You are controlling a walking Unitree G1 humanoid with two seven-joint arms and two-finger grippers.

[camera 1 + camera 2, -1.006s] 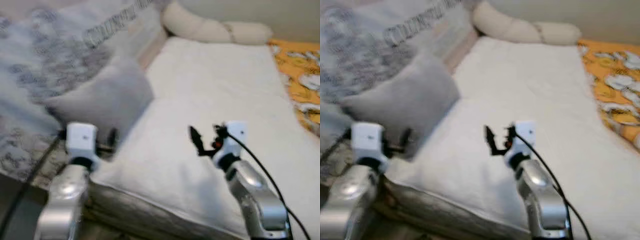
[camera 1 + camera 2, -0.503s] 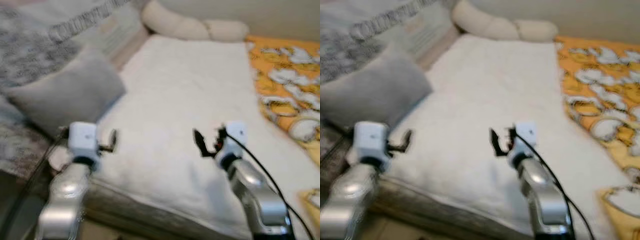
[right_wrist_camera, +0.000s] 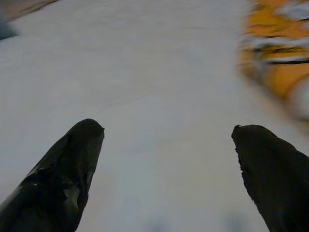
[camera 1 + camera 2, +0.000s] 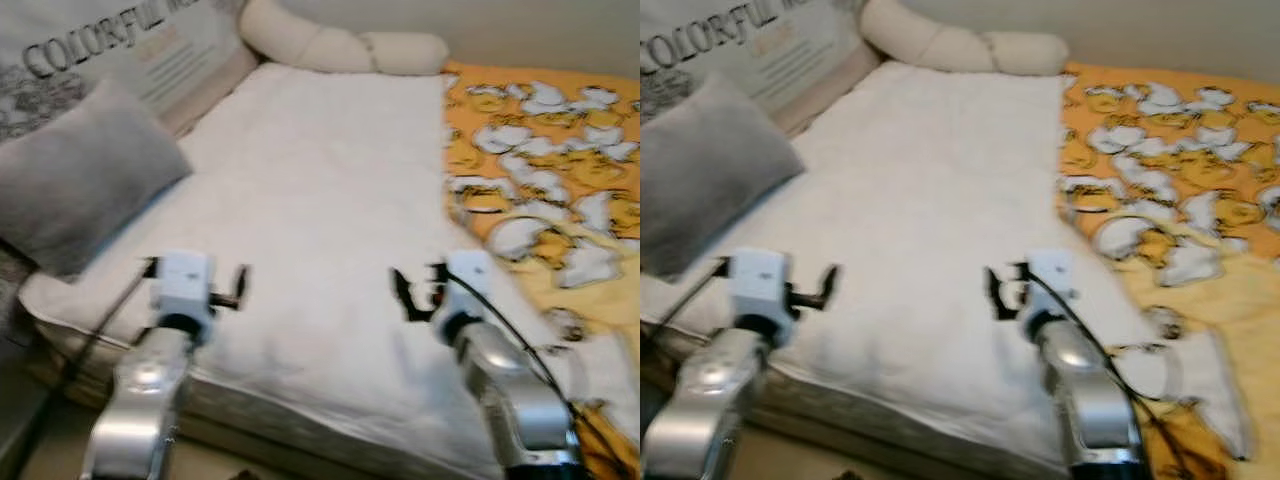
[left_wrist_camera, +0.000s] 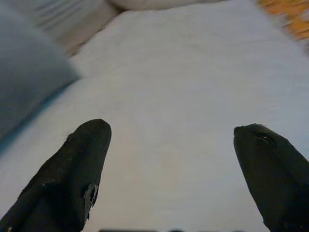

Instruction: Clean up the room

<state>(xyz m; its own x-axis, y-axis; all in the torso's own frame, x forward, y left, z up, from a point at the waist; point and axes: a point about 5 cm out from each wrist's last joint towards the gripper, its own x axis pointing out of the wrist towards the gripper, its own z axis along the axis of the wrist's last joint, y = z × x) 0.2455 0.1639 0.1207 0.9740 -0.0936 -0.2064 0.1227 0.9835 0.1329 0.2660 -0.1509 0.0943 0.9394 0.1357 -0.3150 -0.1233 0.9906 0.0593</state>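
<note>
Left eye view: a white mattress pad [image 4: 320, 180] across the middle of the frame, a grey pillow [image 4: 70, 190] at the left edge, a cream bolster [image 4: 340, 45] along the top, a printed sheet with lettering [image 4: 90, 45] in the upper left. An orange patterned blanket [image 4: 545, 160] down the right side, rumpled, long axis running from the top of the frame toward the lower right corner. Left gripper [image 4: 238, 288] low and left of centre, right gripper [image 4: 402, 292] low and right of centre, both hovering over the white pad, grasping nothing.

Right eye view: same layout, blanket edge lying just right of the right gripper [image 4: 995, 292], well apart from the left gripper [image 4: 827, 285]. Judged the likeliest thing to tidy; right arm clearly nearer, blanket lying to its right.

Left wrist view: two black fingers [image 5: 72, 174] spread wide, bare white pad between, grey pillow at the upper left.

Right wrist view: fingers [image 3: 63, 179] likewise spread, empty; orange blanket blurred in the upper right corner.
</note>
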